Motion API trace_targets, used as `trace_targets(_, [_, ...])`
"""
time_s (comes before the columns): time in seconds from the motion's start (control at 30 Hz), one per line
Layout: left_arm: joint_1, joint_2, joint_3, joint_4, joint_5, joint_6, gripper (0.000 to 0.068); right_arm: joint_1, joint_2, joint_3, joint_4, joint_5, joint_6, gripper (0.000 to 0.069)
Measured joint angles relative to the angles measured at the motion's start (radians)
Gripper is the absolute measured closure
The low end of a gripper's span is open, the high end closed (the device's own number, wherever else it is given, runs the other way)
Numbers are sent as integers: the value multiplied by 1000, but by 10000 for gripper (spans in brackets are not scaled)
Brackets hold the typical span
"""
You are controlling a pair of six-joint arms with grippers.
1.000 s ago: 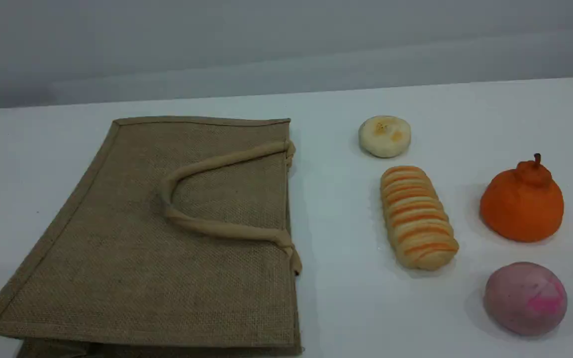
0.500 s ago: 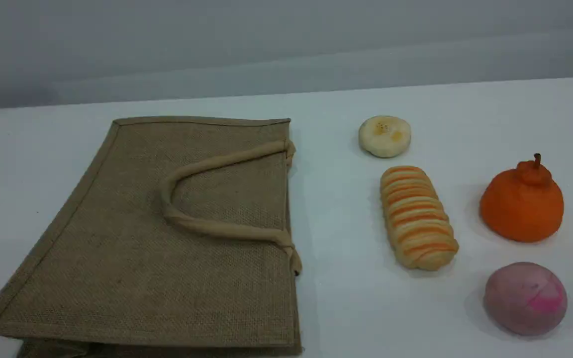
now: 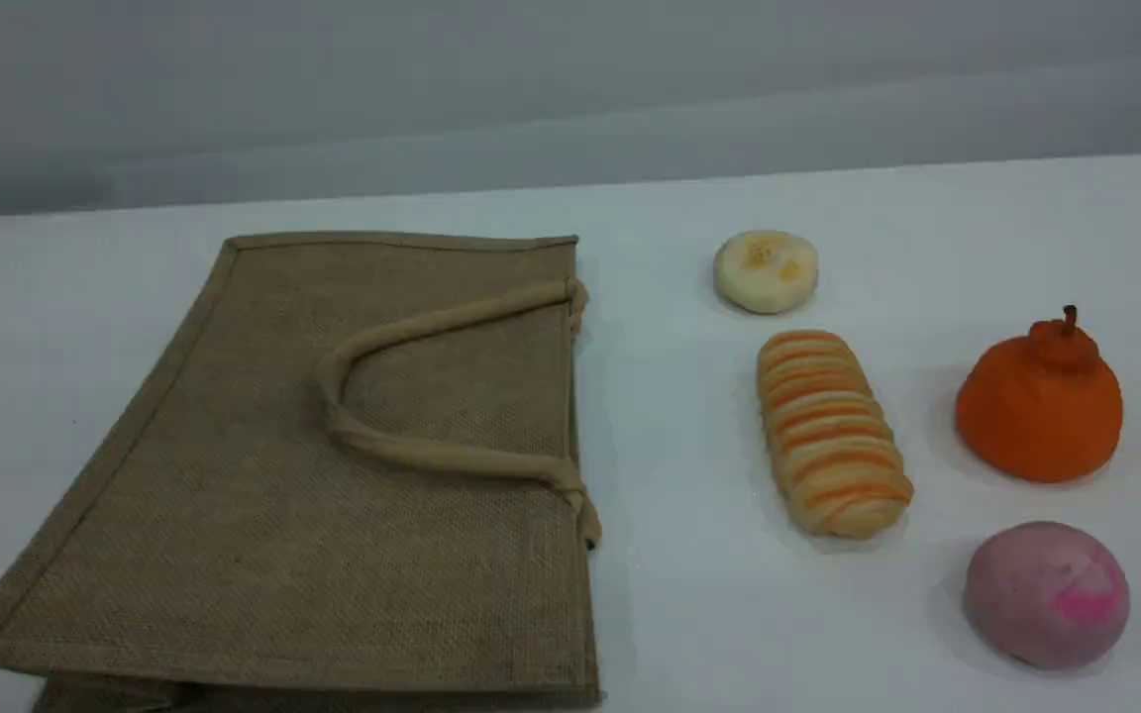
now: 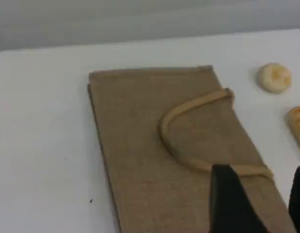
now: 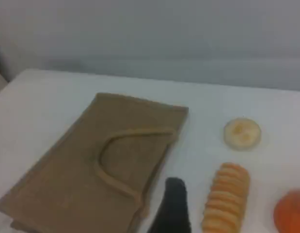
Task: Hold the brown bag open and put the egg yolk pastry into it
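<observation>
Bag (image 3: pixel 353 465): flat on table, left side; mouth edge and handle (image 3: pixel 412 451) toward pastry.
Pastry (image 3: pixel 766 270): right of bag, apart, behind striped loaf (image 3: pixel 831 433).
Left gripper (image 4: pixel 261 199): spread, empty, above handle.
Right gripper (image 5: pixel 175 206): apparently spread, empty.
Advice: pinch top layer only, lift high before fetching pastry.

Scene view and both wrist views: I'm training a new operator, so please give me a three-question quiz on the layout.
1. True or false: the flat tan-brown woven jute bag lies closed on the white table.
2. What lies directly nearer the camera than the small round cream-white pastry with yellow spots? A) striped orange loaf B) pink-purple ball C) orange stemmed fruit
3. Fill in: the bag's beige rope handle opens toward the view's ____.

Key: 1 true; 2 A; 3 right.
</observation>
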Motion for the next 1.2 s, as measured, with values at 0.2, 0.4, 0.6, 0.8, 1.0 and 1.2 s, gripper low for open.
trace_targets(0.2, [-4,202,-4,-42,-120,15,389,0,218,-23,106,-59,-137,124])
trace_targets(0.4, [-71,406,-15,-44,-228,48,389,1,423,-23,278,-75,-290,124])
trace_targets(0.6, [-195,609,-15,-42,-398,48,389,57,603,-23,345,-178,-395,125])
trace_targets(0.8, [-222,797,-15,-10,-516,38,389,156,747,-23,345,-335,-401,125])
trace_targets(1.0, [-222,972,-55,-16,-587,22,389,188,856,-23,378,-393,-434,125])
trace_targets(1.2, [-221,1144,-161,-18,-596,-63,389,188,883,-23,443,-406,-509,126])
